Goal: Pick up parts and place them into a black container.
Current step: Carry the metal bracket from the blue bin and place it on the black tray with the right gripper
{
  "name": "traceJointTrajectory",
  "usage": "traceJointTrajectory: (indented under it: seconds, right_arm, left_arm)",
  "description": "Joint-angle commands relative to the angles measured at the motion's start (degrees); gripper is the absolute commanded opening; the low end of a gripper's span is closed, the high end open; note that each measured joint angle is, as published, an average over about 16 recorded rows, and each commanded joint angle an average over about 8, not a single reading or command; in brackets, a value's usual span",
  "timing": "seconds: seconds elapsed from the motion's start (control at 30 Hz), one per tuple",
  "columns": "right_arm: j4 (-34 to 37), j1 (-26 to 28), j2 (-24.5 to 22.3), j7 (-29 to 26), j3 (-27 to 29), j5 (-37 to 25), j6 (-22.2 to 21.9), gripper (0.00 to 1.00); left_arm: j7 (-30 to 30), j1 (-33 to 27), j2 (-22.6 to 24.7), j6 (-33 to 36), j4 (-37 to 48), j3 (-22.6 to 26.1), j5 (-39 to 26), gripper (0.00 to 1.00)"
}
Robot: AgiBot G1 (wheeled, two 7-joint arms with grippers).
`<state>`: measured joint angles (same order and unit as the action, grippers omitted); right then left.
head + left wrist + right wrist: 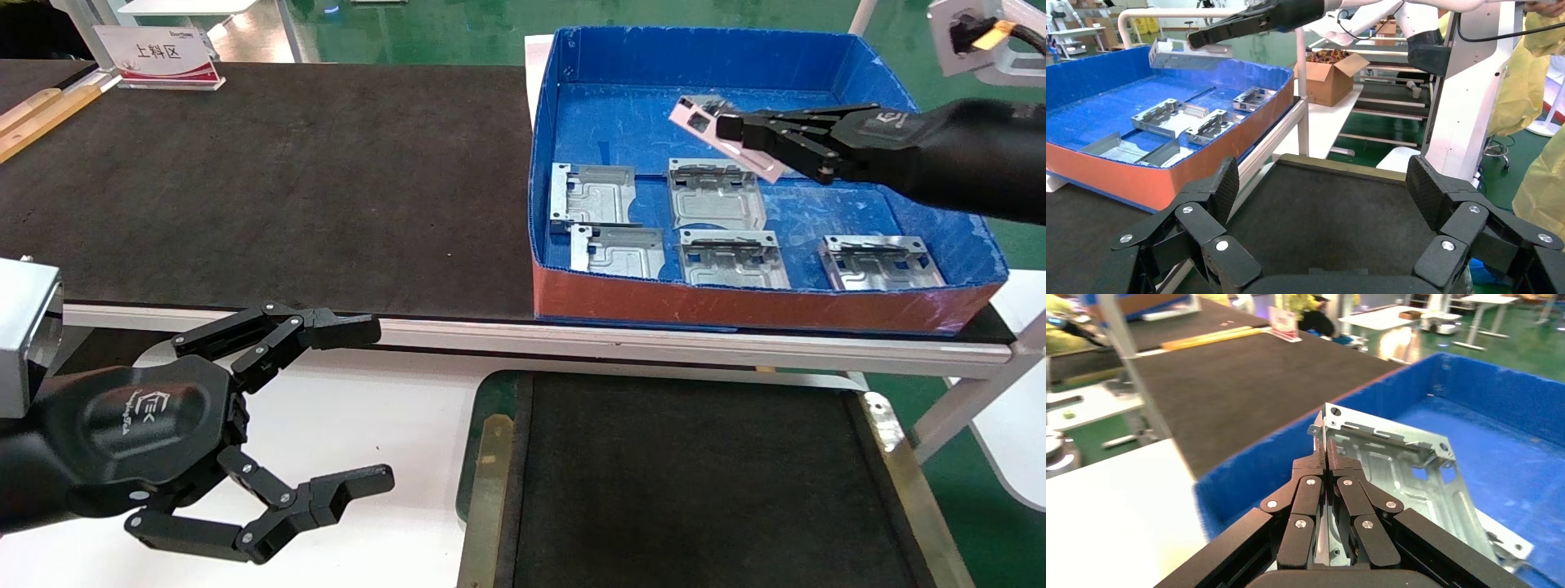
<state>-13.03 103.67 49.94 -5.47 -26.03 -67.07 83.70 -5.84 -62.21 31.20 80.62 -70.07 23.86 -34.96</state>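
My right gripper (733,129) is shut on the folded edge of a silver part (709,121), holding it tilted in the air above the blue box (572,106). The right wrist view shows that part (1407,471) clamped between the closed fingers (1326,462). Several more parts lie flat on the box floor, among them one at the left (592,194) and one at the front right (878,263). The black container (703,482), with green rim and brass side strips, sits near me below the box, its floor bare. My left gripper (372,402) hangs open at the near left, beside the container.
A large black mat (286,188) covers the table left of the blue box. A white sign stand (159,55) is at the back left. In the left wrist view a cardboard box (1330,76) and a white frame (1468,92) stand beyond the container.
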Motion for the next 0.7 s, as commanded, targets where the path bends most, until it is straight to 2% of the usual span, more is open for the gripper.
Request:
traceJointTrajectory:
  seconds: [0.03,0.2,0.33,0.53,0.7]
  right_arm:
    - [-0.86,-0.26,-0.55,-0.45,0.23,0.52,2.27,0.00]
    - [-6.23,-2.78,-2.18,-3.68,0.84,3.07,6.26,0.00]
    - [-13.67,-6.52,-4.03,-7.67,0.91,6.25,7.13,0.00]
    - [-27.73,-14.38,-7.79,-14.28,0.93,11.69,5.97,0.00]
    - [-38.02,-21.48,-10.34,-17.61,1.11,14.02,3.24,0.00]
  left_arm:
    - [0.00,0.00,0.00,0.00,0.00,0.00,0.00,1.00]
    - [0.00,0.00,0.00,0.00,0.00,0.00,0.00,1.00]
    - [0.00,0.00,0.00,0.00,0.00,0.00,0.00,1.00]
    - [0.00,0.00,0.00,0.00,0.00,0.00,0.00,1.00]
    - [0.00,0.00,0.00,0.00,0.00,0.00,0.00,1.00]
